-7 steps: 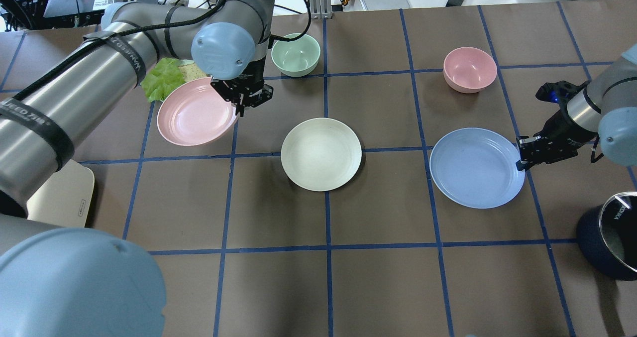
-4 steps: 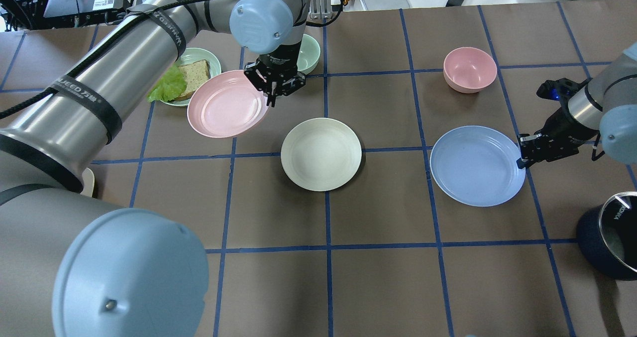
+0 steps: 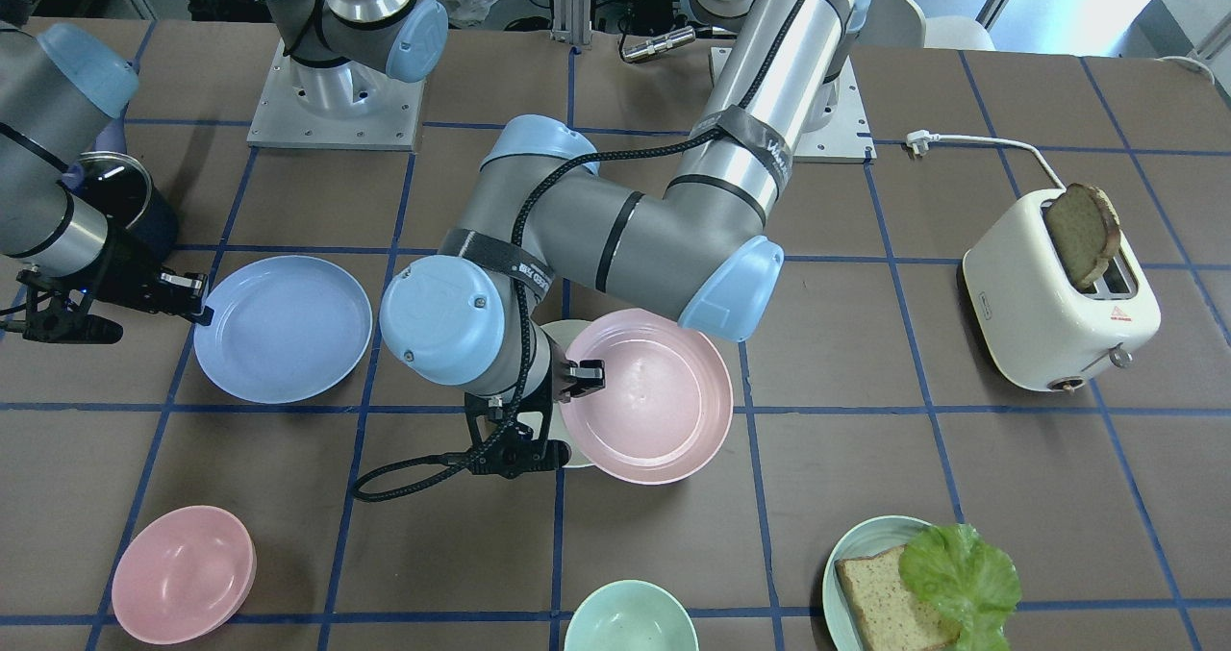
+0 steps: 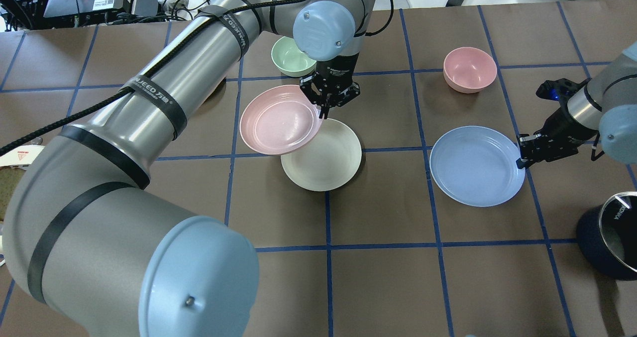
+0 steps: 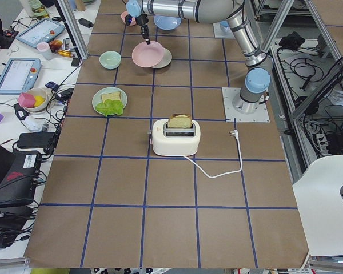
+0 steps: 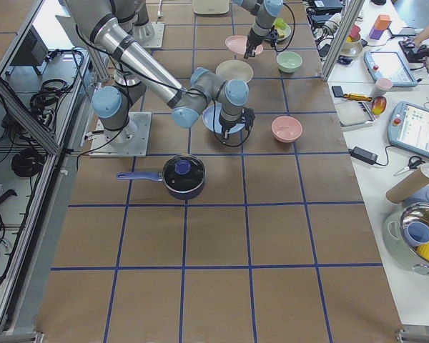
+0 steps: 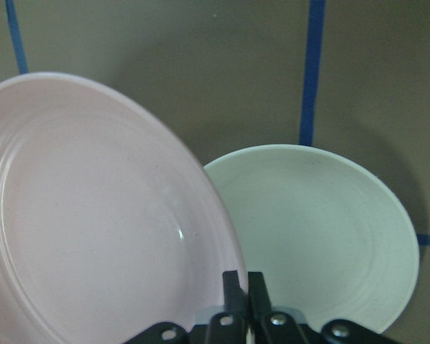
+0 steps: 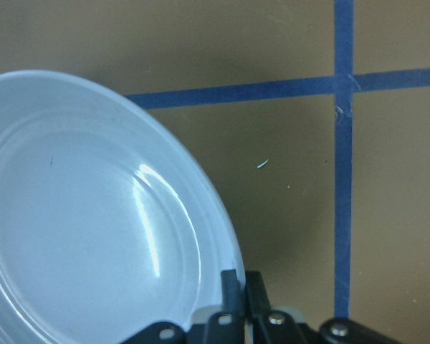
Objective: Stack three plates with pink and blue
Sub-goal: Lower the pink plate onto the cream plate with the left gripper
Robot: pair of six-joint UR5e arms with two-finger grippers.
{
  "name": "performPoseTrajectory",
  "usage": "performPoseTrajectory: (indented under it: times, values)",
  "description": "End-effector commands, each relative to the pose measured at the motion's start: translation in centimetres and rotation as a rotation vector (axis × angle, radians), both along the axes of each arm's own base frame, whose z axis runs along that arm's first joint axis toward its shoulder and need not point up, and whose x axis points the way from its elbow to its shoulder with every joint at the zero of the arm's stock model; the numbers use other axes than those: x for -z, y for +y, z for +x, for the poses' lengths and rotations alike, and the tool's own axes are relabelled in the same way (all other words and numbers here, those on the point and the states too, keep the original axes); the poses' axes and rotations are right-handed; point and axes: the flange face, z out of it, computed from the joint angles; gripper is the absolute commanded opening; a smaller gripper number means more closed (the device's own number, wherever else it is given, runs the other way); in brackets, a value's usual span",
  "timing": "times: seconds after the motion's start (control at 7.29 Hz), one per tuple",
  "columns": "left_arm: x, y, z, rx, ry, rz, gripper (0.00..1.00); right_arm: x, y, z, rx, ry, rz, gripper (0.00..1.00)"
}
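My left gripper [image 4: 323, 109] is shut on the rim of the pale pink plate [image 4: 278, 120] and holds it tilted in the air, its edge over the left rear rim of the cream-white plate [image 4: 328, 160], which lies flat at the table's middle. The left wrist view shows the pink plate [image 7: 93, 215] pinched in the gripper [image 7: 242, 287], with the cream plate [image 7: 315, 222] below. My right gripper [image 4: 520, 158] is shut on the right rim of the light blue plate [image 4: 475, 167], also in the right wrist view [image 8: 79, 215].
A mint bowl [image 4: 288, 56] sits just behind the pink plate. A pink bowl [image 4: 470, 68] is behind the blue plate. A dark pot [image 4: 612, 235] stands at the right edge. A toaster [image 3: 1058, 295] and a green plate with bread and lettuce [image 3: 904, 574] are on the left side.
My left arm has carried the pink plate to the right, from beside the bread plate to over the cream plate's edge. My right gripper has stayed on the blue plate's rim.
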Motion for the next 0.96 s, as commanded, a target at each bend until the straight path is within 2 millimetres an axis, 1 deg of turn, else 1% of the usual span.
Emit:
performPoseTrajectory:
  times: [0.0, 0.27, 0.41, 0.69, 0.82]
  values:
    - [1.0, 1.8, -2.8, -0.035, -0.021, -0.005, 0.00, -0.1, 0.0, 0.0, -0.002, 0.005, 0.000, 0.00]
    - [2.9, 3.0, -4.8, -0.045, -0.041, 0.005, 0.00, 0.2, -0.1, 0.1, -0.004, 0.001, 0.004, 0.00]
    - [3.8, 3.3, -5.4, -0.060, -0.053, 0.005, 0.00, 0.3, 0.0, 0.1, -0.004, 0.001, 0.007, 0.00]
    - [5.6, 3.5, -6.0, -0.083, -0.075, 0.009, 0.00, 0.3, 0.0, 0.1, -0.004, 0.001, 0.007, 0.00]
    - [6.2, 3.4, -6.1, -0.087, -0.075, 0.009, 0.00, 0.3, -0.1, 0.1, -0.004, 0.000, 0.006, 0.00]
